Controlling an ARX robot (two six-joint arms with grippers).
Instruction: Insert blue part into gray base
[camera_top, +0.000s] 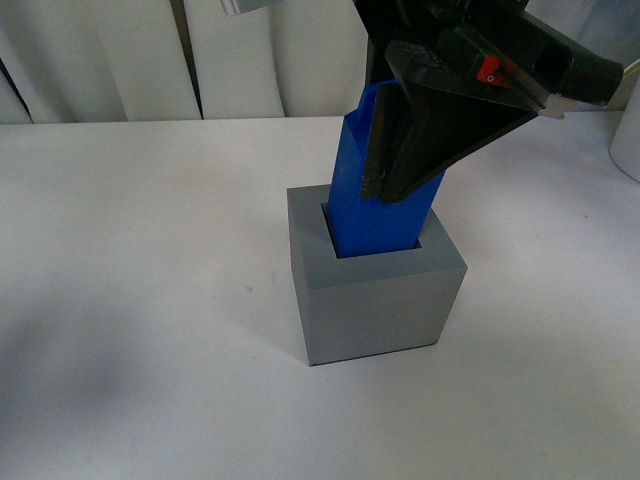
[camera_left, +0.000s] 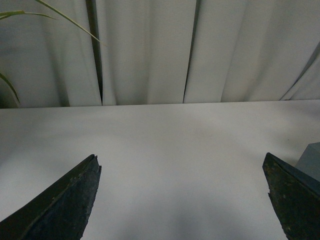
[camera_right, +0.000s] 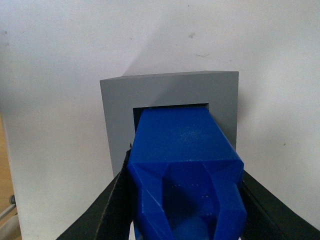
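Note:
The gray base (camera_top: 375, 300) stands on the white table, a cube with a square recess in its top. The blue part (camera_top: 355, 190) stands in that recess with its lower end inside, leaning slightly, its upper part above the rim. My right gripper (camera_top: 395, 175) is shut on the blue part from above. In the right wrist view the blue part (camera_right: 185, 165) sits between the black fingers (camera_right: 112, 210) and enters the base (camera_right: 117, 110). My left gripper (camera_left: 181, 167) is open and empty over bare table; a corner of the base (camera_left: 311, 159) shows beside one finger.
White curtains (camera_top: 270, 55) hang behind the table's far edge. A white object (camera_top: 628, 130) stands at the far right edge. A plant leaf (camera_left: 60, 17) shows in the left wrist view. The table edge and floor (camera_right: 6, 200) show in the right wrist view.

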